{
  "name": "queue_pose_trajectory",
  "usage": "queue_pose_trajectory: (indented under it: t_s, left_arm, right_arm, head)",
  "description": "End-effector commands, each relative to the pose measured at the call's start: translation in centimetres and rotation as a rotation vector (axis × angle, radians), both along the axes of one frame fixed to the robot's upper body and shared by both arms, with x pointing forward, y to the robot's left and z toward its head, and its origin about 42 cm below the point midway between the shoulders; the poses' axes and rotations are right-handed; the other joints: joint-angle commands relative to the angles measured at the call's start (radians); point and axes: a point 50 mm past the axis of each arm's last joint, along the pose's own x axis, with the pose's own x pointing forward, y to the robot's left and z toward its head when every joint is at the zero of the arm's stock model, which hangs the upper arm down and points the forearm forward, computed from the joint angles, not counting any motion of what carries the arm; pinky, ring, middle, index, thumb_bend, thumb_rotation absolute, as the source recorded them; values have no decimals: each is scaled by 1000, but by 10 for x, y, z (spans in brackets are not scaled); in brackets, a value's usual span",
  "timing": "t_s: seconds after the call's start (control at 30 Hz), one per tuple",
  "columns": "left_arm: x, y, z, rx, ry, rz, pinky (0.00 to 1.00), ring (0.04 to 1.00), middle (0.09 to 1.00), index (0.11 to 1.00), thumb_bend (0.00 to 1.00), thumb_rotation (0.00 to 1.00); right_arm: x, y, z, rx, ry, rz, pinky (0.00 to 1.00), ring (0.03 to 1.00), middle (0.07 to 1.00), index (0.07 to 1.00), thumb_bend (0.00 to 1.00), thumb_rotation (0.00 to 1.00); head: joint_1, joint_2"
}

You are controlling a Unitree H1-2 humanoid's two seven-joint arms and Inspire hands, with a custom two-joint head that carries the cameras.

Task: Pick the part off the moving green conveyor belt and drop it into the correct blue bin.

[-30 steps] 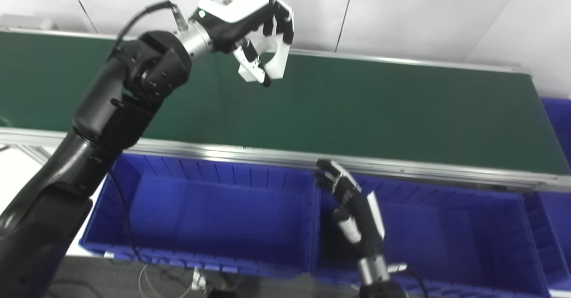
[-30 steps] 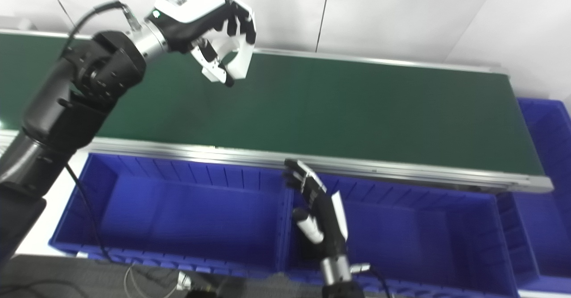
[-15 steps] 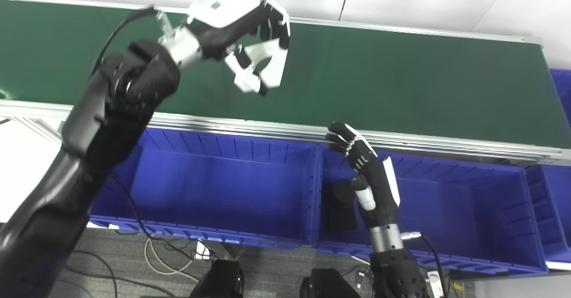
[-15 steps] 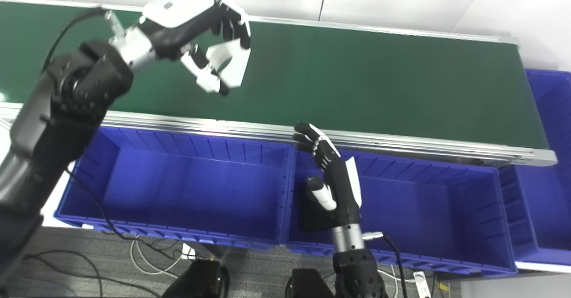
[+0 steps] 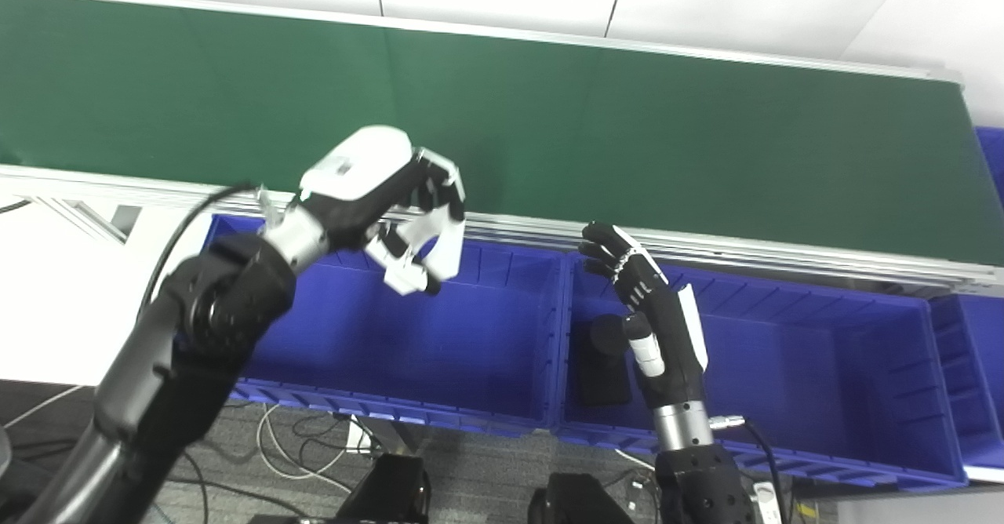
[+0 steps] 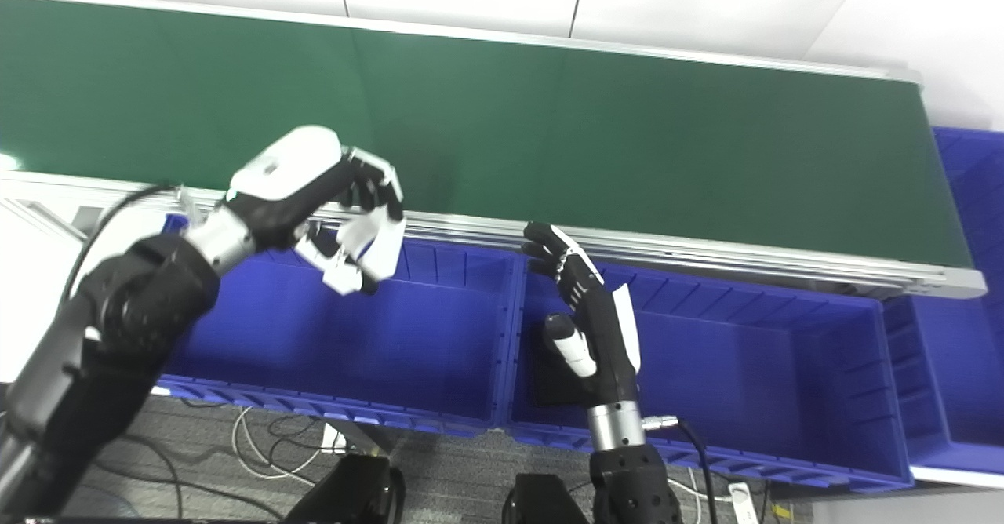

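White rigid plastic bracket (image 5: 439, 251) is hanging pinched in your curled left hand (image 5: 392, 202) over the centre-left blue plastic bin (image 5: 392, 367), looking light and slick, while your right hand (image 5: 655, 320) is waiting open, empty.

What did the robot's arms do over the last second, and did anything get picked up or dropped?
The left hand, shut on the white part, swung back from above the green conveyor belt to over the left blue bin. It has not let go. The camera tilted too. The right hand stayed open over the middle blue bin, where a black part lies.
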Motion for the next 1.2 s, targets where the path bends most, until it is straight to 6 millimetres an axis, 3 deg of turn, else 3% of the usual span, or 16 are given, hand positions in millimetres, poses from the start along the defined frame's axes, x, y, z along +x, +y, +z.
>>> queue_pose_trajectory:
  t_s: [0.0, 0.43, 0.83, 1.17]
  left_arm:
    - [-2, 1, -1, -22, -48, 20, 440, 525, 579, 491, 521, 48]
    - [-22, -13, -74, -4, 55, 93, 452, 530, 592, 492, 521, 47]
    - [-24, -9, -127, -9, -29, 125, 476, 563, 608, 491, 520, 44]
    - [-25, -2, -141, 28, -49, 143, 511, 586, 626, 493, 521, 47]
  right_arm:
    - [2, 4, 6, 12, -43, 4, 767, 807, 836, 832, 862, 927]
    - [8, -32, 15, 1, -92, -151, 796, 824, 847, 849, 792, 924]
    - [7, -29, 14, 19, -82, -142, 789, 821, 845, 838, 814, 904]
    - [5, -25, 13, 25, -75, -135, 806, 821, 844, 831, 815, 893]
  head:
    - [-9, -3]
    - [-37, -11]
    - [-39, -18]
    - [-41, -22]
